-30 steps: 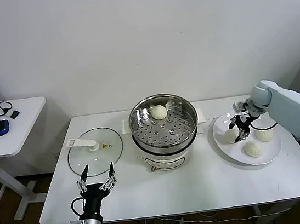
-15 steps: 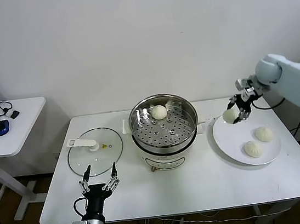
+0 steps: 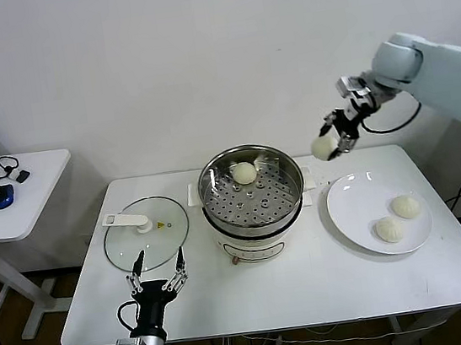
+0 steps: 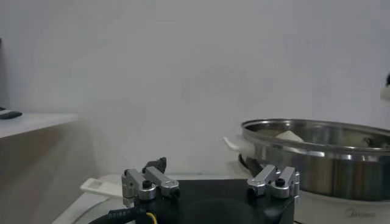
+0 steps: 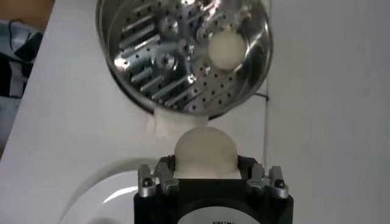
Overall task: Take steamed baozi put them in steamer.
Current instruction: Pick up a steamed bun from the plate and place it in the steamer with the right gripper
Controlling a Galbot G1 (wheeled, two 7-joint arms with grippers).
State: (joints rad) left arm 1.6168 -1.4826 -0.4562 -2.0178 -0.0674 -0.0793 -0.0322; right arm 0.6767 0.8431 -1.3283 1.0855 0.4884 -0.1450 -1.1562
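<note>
White table against a plain wall, second bun on its way to the pot.

One steamed baozi already lies in the steamer, toward its far side. The right gripper has its jaws closed on another baozi, held in the air between the white plate and the steamer. Two more buns wait on the plate, so by my count: four buns, one placed, one carried, two left. The left gripper hovers with fingers spread and empty near the table's front edge, beside the glass lid.
</note>
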